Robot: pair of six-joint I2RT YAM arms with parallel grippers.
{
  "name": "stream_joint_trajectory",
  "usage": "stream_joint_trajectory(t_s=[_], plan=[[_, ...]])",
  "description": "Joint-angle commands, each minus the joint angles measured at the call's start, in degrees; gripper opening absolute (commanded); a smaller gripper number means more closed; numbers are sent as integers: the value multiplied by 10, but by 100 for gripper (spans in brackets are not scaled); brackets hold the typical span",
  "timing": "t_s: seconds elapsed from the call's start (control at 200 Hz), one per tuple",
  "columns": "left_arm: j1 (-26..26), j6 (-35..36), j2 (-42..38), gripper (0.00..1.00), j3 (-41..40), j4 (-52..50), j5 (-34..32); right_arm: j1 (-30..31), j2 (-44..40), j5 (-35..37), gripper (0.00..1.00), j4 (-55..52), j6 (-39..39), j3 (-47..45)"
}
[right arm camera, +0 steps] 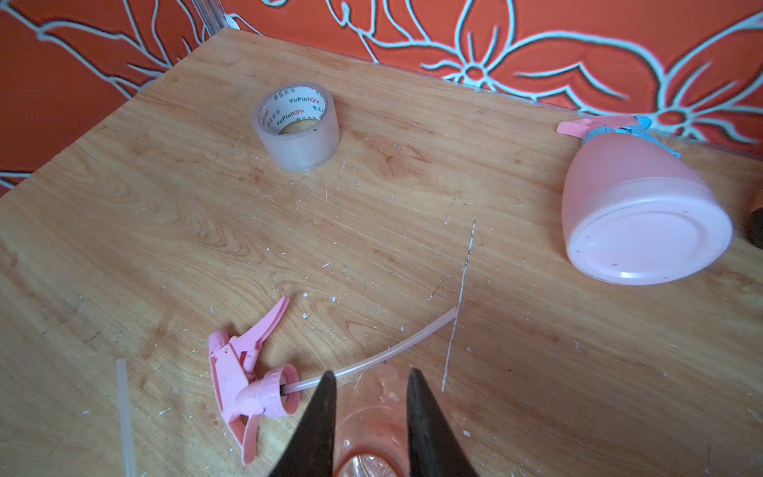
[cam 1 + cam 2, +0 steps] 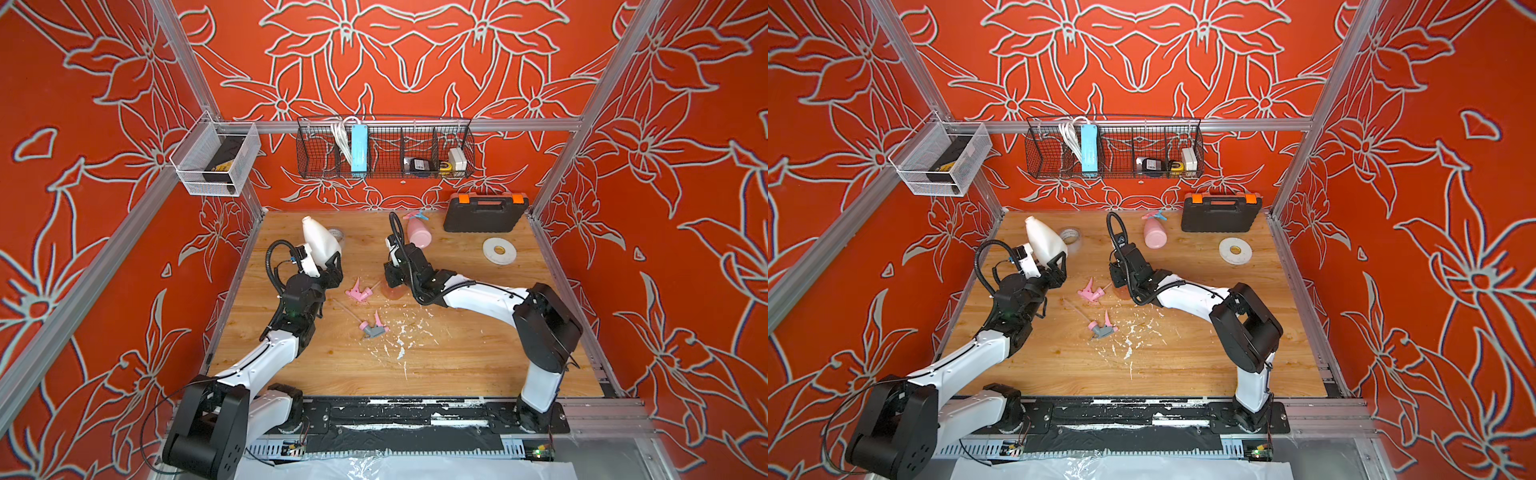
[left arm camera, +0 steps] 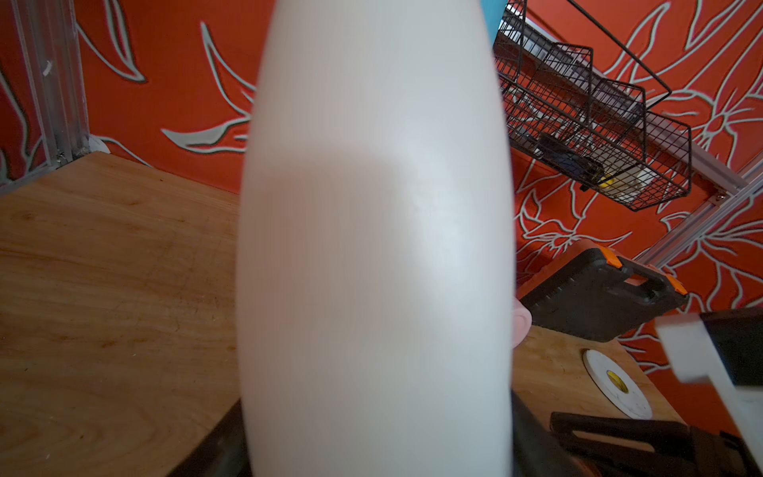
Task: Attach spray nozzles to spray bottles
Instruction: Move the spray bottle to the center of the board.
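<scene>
Where the left wall rail carries a white mesh basket (image 2: 216, 160), a black box (image 2: 222, 160) lies in it; on the back rail a black wire basket (image 2: 384, 147) holds a white cable (image 2: 338, 137) and a light-blue power strip (image 2: 359, 149) in its left sections, and a white adapter (image 2: 457, 160) at its right end. A shut tool case (image 2: 485, 215) with orange latches stands at the back right of the wooden table (image 2: 457, 365).

The cream-white bottle (image 2: 320, 241) is raised over the table's back left, its long axis near upright and its neck leaning toward the back-left corner, partly hiding a clear tape roll (image 2: 337, 236). The all-pink nozzle (image 2: 357, 291) lies mid-table with its dip tube running right toward the orange bottle (image 2: 392, 291). The pink-and-grey nozzle (image 2: 374, 328) lies nearer the front, tube slanting back-left. Whether the orange bottle stands or leans I cannot tell. The pink bottle (image 2: 417, 232) lies on its side at the back, base frontward, with the pink-and-blue nozzle (image 2: 415, 215) on its neck toward the wall. A white tape roll (image 2: 498, 250) lies flat further right.

The left arm (image 2: 266, 361) climbs from the front left with its elbow bent, and the left gripper (image 2: 328, 259) is clamped wide across the cream-white bottle's belly. The right arm (image 2: 482, 297) rises at the front right, elbow high and forearm slanting down leftward; the right gripper (image 1: 371, 396) pinches the orange bottle's neck
</scene>
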Motion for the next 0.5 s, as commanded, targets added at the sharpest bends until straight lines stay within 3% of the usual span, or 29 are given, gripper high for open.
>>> stream_joint_trajectory(t_s=[0.0,0.235,0.495], plan=[[-1,4,2,56,3,26,2,4,-10,29,24,4,1,-16],[-1,3,6,55,4,29,6,-6,-36,63,22,-20,-18,-22],[-1,1,9,56,4,30,10,-80,-81,55,22,-12,-10,-84]])
